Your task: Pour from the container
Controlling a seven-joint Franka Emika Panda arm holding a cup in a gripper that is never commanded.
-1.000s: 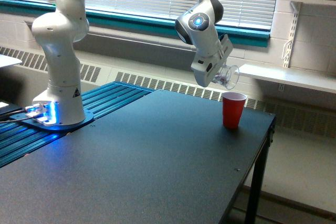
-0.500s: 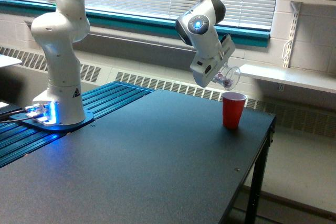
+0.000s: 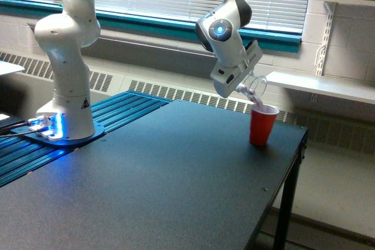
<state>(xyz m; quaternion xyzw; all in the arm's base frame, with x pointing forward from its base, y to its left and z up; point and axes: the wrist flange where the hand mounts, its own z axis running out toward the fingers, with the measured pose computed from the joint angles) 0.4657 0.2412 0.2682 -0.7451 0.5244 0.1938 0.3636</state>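
My gripper [image 3: 245,84] clamps 1 clear container [image 3: 253,87] by its sidewall, tipped above the red cup [image 3: 262,123]; it is likely light, thin-walled and crushable.

Clear container [image 3: 252,88]; red cup [image 3: 262,125]; black table [image 3: 158,174]; white arm [image 3: 70,51]; teal window sill [image 3: 146,21].

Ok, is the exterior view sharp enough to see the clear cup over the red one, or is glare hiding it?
Exterior view: evenly lit, no glare; the clear cup is soft and faint against the radiator, tipped over the red cup.
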